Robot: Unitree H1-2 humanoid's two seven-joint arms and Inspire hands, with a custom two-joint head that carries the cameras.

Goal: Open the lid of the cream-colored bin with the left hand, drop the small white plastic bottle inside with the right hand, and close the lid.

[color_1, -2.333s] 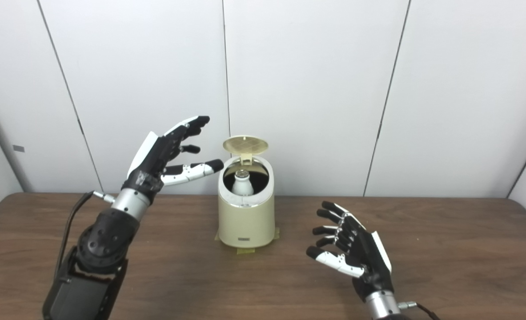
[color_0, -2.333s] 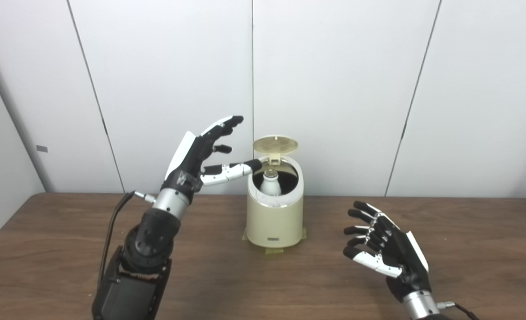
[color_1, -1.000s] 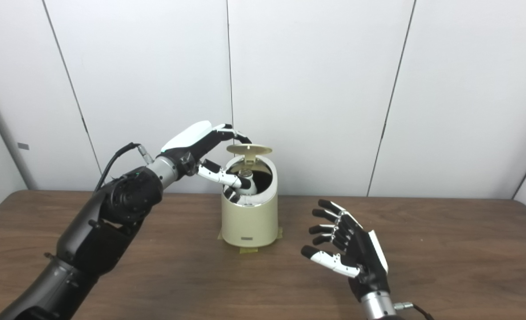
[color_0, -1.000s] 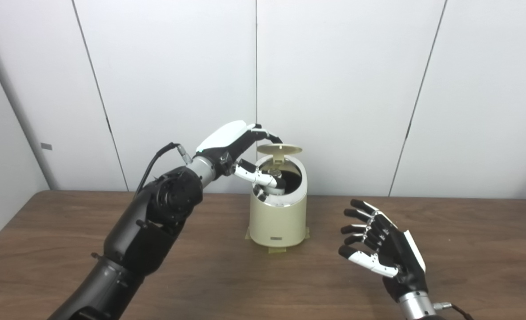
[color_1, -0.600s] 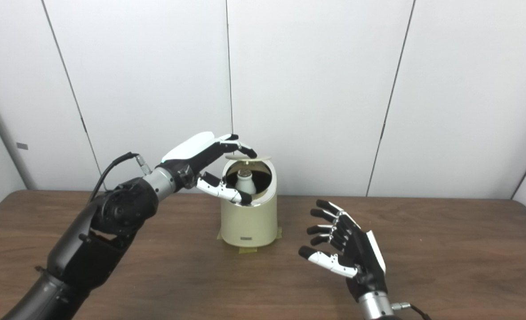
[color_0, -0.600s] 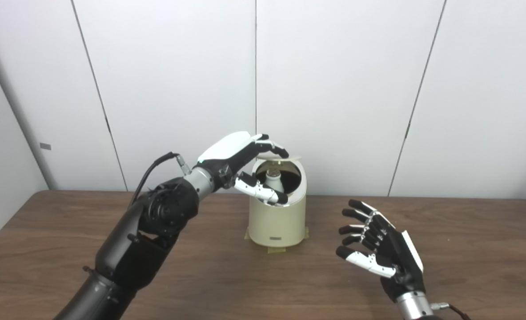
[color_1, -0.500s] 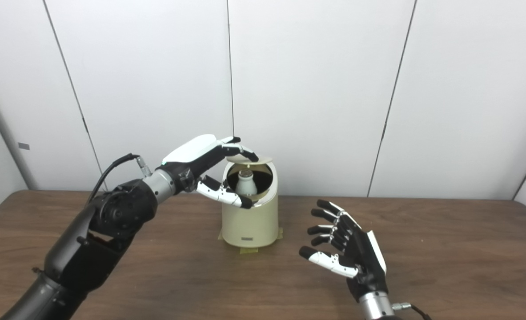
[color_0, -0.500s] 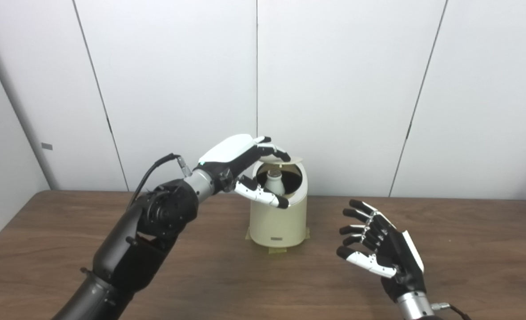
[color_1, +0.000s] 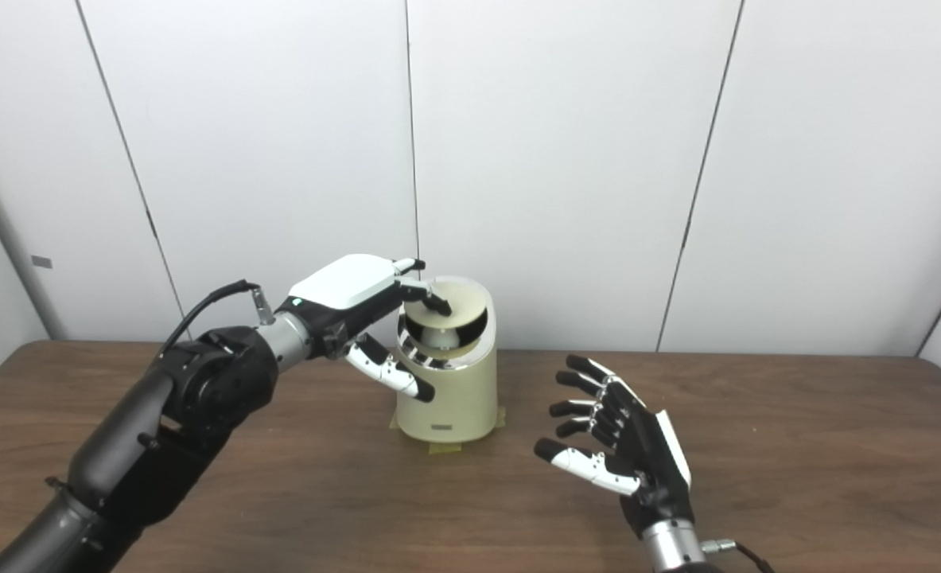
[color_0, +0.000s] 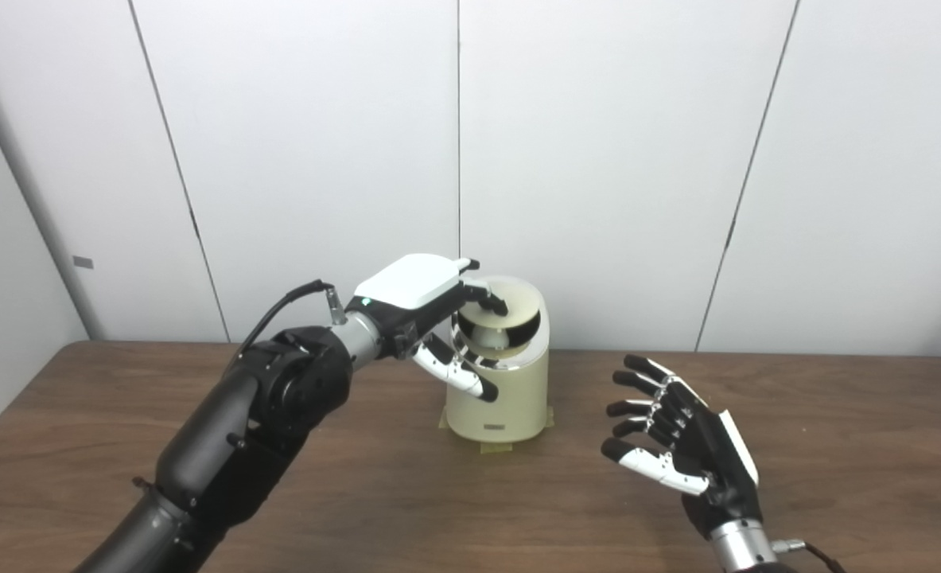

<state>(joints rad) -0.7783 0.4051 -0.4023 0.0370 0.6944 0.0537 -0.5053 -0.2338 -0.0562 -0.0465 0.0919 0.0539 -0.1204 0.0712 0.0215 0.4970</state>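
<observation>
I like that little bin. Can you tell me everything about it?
The bin is a small, round, cream-colored tub, smooth like plastic, standing upright on the brown table. Its round lid is tilted partway down, not yet shut. The left hand has its fingers on the lid. A white bottle peeks out inside.

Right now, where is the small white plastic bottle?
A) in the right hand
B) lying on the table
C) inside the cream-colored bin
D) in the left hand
C: the small white plastic bottle shows inside the cream-colored bin, under its half-lowered lid.
</observation>
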